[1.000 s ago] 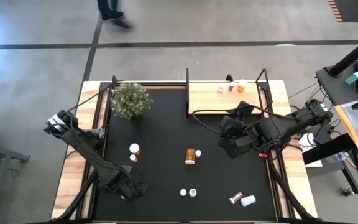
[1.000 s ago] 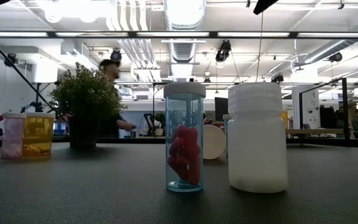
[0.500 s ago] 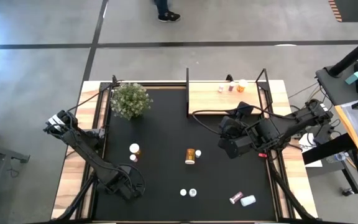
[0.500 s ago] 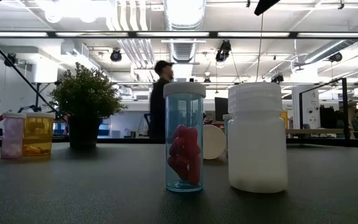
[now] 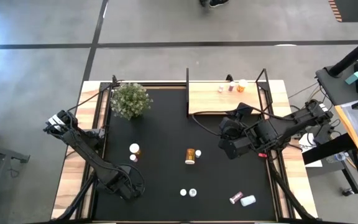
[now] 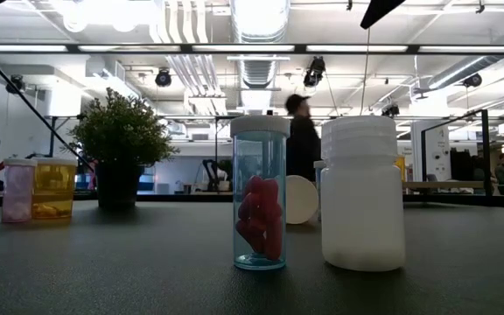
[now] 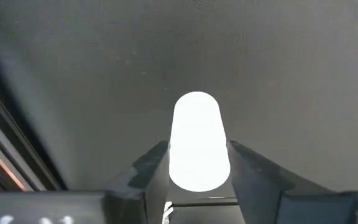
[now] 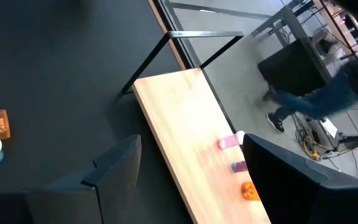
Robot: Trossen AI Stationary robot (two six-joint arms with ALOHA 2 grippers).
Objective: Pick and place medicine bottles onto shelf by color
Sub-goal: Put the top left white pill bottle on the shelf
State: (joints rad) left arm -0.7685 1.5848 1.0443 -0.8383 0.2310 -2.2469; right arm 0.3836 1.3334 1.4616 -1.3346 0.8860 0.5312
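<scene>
The table (image 5: 166, 124) held the shelf (image 5: 213, 96) at its far right corner, three bottles already near its far edge: pink (image 8: 227, 142), a darker one (image 8: 237, 167) and orange (image 8: 248, 190). My right gripper (image 5: 229, 140) hung just in front of the shelf, fingers spread wide and empty. My left gripper (image 5: 126, 186) sat low by the near left edge, closed on a white bottle (image 7: 195, 140). Loose bottles lay mid-table, an orange one (image 5: 191, 155) lying on its side among them. I judged the step to be moving the white bottle: the left arm needed to lift it and carry it toward the middle of the table.
</scene>
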